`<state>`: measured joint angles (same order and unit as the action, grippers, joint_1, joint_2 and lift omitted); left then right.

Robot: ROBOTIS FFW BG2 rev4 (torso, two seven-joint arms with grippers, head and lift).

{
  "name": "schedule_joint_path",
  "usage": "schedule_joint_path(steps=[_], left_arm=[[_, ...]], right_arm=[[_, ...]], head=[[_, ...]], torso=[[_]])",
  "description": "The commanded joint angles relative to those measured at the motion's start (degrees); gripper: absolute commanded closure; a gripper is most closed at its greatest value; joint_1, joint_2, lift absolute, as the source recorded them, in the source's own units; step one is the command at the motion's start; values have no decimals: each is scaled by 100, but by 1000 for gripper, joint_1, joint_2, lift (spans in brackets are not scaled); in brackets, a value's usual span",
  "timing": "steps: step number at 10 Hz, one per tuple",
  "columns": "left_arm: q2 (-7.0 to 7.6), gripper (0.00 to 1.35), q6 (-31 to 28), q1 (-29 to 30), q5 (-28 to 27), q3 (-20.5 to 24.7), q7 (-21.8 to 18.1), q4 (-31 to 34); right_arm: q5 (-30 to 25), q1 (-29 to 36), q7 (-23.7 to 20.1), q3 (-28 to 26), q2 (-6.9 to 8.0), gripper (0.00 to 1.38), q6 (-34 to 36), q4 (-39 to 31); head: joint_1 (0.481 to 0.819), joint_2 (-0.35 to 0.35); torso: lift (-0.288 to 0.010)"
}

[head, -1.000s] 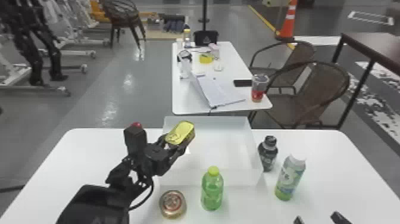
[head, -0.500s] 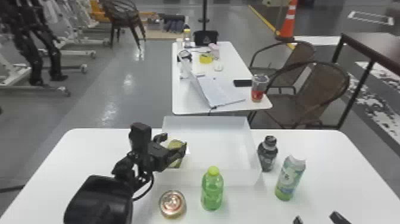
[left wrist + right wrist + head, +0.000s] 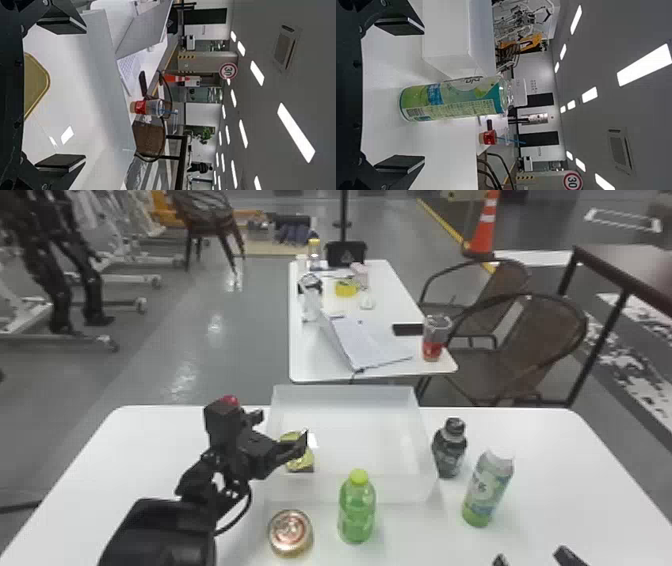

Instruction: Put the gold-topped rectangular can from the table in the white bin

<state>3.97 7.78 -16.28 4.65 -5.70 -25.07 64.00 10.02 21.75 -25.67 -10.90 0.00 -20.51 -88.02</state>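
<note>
Can (image 3: pixel 302 462) inside the bin (image 3: pixel 360 440), near its left wall, with gold top in sight. Left pincer (image 3: pixel 281 429) over that side of the bin, released, fingers spread wide; in the left wrist view, gold top between the fingers, apart from both. Right pincer (image 3: pixel 535 559) at the bottom edge of the head view, parked over the near right part of the table (image 3: pixel 150 440), released too, fingers well apart. In front of the bin, green bottle (image 3: pixel 357 510) upright, with round can (image 3: pixel 290 533) to its left. Just beside the bin on the right, dark bottle (image 3: pixel 449 450); farther right and nearer, pale bottle (image 3: pixel 487 490). Beyond, far table (image 3: pixel 320 367) with laptop (image 3: pixel 372 340) and cup (image 3: pixel 434 340), then chairs (image 3: pixel 530 335) to the right
</note>
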Motion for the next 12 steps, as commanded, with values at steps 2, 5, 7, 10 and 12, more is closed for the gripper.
schedule_joint_path(steps=[2, 5, 7, 10, 12], left_arm=[[-36, 157, -66, 1092, 54, 474, 309, 1370], [-63, 157, 303, 2481, 388, 896, 1162, 2548], [-98, 157, 777, 3201, 476, 957, 1681, 2873], [-194, 157, 1296, 3992, 493, 966, 2252, 2891], [-107, 157, 1384, 4247, 467, 913, 2261, 2891]], right_arm=[[-9, 13, 0, 0, 5, 150, 12, -31], [0, 136, 0, -9, 5, 151, 12, -137], [0, 224, 0, -9, 5, 151, 21, -181], [18, 321, 9, -9, 5, 151, 21, -225], [62, 444, 9, -18, 5, 151, 21, -286]], head=[[549, 0], [549, 0], [549, 0], [549, 0], [549, 0]], torso=[[-100], [-100], [-100], [-100], [-100]])
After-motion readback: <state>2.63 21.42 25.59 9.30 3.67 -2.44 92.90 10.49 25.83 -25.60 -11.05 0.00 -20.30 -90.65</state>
